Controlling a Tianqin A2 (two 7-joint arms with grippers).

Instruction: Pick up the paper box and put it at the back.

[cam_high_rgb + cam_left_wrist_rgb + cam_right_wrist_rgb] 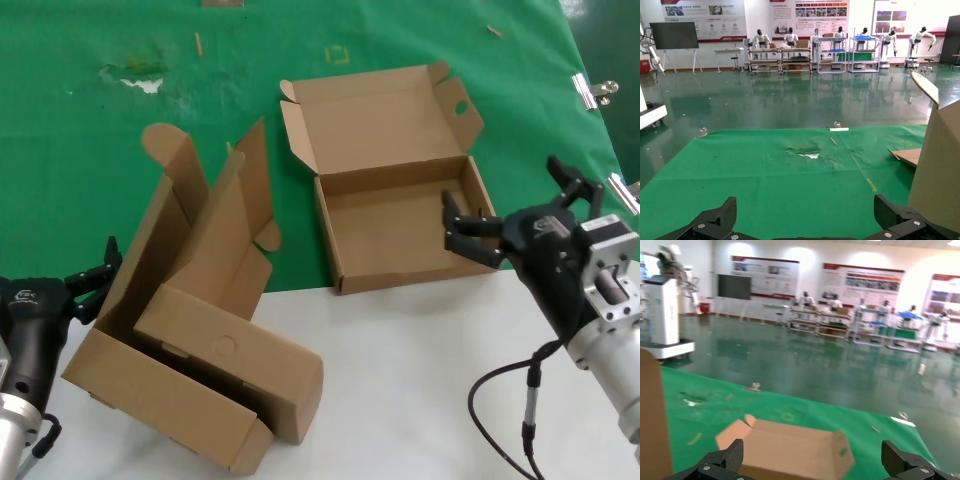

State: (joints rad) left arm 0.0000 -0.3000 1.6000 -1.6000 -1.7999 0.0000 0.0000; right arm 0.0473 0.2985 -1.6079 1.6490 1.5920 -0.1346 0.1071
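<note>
The paper box [400,190] lies open on the green cloth [80,150], lid folded back, one rounded flap with a round hole; its front wall meets the white tabletop. My right gripper [503,190] is open and empty, its jaws in the air well above the box's right side. In the right wrist view the box lid [790,445] fills the space between the spread jaws of the gripper [812,457]. My left gripper [95,265] is open and empty at the left, beside the nested pile. In the left wrist view it [805,217] faces bare cloth.
A tilted pile of nested brown boxes [200,330] leans across the cloth and the white tabletop [400,380] at the left; it also shows in the left wrist view [940,165]. Metal clips [595,90] hold the cloth's right edge. Whitish scuffs [140,80] mark the far cloth.
</note>
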